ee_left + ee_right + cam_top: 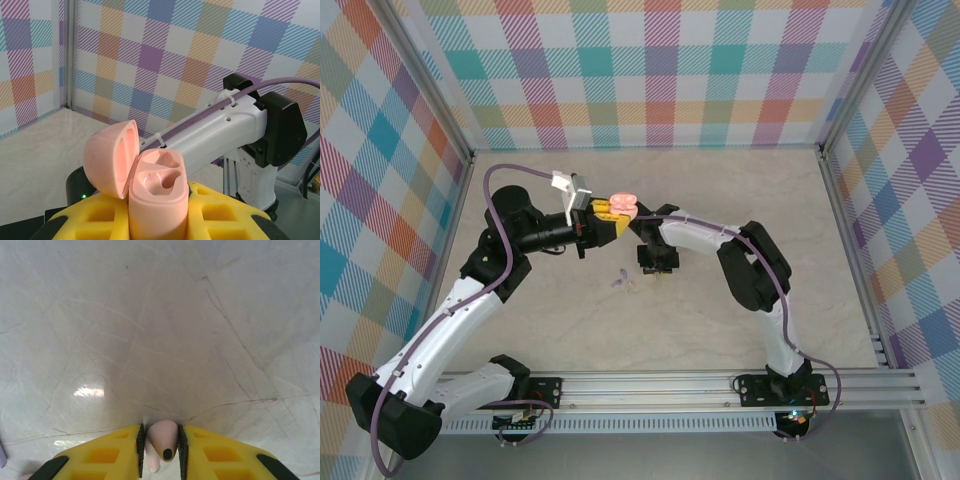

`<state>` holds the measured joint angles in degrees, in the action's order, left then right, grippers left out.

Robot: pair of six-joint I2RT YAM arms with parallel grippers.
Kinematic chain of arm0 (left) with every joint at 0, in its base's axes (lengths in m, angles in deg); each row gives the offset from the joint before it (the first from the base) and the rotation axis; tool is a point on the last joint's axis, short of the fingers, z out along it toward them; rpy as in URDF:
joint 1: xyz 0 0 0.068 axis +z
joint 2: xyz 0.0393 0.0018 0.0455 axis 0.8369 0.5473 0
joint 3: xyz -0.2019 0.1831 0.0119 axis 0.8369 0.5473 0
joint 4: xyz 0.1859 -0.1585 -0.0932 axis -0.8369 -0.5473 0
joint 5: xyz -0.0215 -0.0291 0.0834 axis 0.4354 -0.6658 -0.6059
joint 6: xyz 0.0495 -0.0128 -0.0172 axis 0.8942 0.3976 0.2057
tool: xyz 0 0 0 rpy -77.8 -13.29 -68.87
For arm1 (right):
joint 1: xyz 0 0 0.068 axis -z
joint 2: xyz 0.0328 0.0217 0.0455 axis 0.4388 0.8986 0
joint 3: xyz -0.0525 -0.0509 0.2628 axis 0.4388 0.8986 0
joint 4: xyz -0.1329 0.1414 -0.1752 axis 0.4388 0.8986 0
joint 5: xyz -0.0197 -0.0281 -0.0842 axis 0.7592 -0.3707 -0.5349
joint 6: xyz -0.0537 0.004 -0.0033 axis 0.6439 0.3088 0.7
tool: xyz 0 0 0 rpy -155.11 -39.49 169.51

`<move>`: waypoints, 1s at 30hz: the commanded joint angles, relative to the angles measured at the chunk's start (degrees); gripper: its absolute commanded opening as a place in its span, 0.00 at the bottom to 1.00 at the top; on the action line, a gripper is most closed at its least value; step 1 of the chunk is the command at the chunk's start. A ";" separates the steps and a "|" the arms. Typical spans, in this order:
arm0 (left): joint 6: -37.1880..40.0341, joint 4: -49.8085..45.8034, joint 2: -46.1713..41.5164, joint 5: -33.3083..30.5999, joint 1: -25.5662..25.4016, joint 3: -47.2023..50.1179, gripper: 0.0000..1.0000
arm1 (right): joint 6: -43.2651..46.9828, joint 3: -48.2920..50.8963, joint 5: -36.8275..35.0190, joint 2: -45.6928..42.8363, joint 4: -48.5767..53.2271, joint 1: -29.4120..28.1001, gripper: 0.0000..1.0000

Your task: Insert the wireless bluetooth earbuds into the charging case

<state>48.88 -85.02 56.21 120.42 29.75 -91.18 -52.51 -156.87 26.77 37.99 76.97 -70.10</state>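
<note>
Ok so left gripper (610, 215) is clamped on the open charging case (159, 200), right gripper (160, 447) pinching the pink earbud (161, 435). I'd carry it toward 11 o'clock, then go stem-first into a socket (161, 181), slowly.

A pale table with a few tiny things lying on it.
The table (740, 190) is flat and light beige, like smooth stone. Thin dark lines run over it, and a bright spot of light shines on it. Tall checked walls (650, 70) in many colours stand along its left, far and right sides. A few tiny lilac and pink earbuds lie on the bare top near the middle, well apart from the walls. A long silver metal rail (660, 382) runs along the near edge. The left arm base (525, 385) and the right arm base (775, 385) sit on that rail.
</note>
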 commanded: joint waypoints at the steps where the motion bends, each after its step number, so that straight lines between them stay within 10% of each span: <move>1: 0.45 2.13 0.16 0.68 0.80 0.55 0.19 | 2.84 -1.11 -1.83 2.61 0.41 0.13 0.27; 30: 0.19 1.92 -0.25 0.02 0.83 1.20 0.19 | 4.01 0.73 -2.87 2.37 -1.48 0.48 0.20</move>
<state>48.86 -84.98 56.23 120.38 29.75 -90.94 -48.05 -158.93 25.28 39.30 78.56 -70.25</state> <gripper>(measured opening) 0.227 0.206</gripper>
